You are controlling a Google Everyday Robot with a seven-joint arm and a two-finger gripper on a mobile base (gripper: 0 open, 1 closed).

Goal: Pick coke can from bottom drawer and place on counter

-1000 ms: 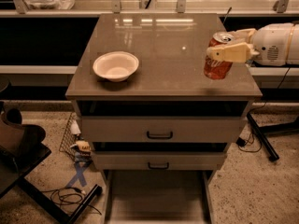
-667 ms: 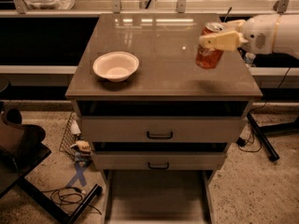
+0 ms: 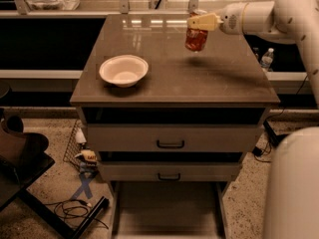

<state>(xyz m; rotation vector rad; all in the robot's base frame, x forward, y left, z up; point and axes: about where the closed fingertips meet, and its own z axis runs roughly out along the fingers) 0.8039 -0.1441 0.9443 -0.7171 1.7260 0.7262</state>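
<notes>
The bottom drawer (image 3: 167,208) is standing pulled out, well below the gripper (image 3: 202,22) and nearer than it, with its pale floor showing. The white bowl (image 3: 123,69) is sitting on the counter (image 3: 199,78), off to the view's left of the gripper, nearer and well apart from it. The gripper is reaching in from the right over the counter's far part. It is clamping the top of the coke can (image 3: 196,38), which is held upright between its fingers.
</notes>
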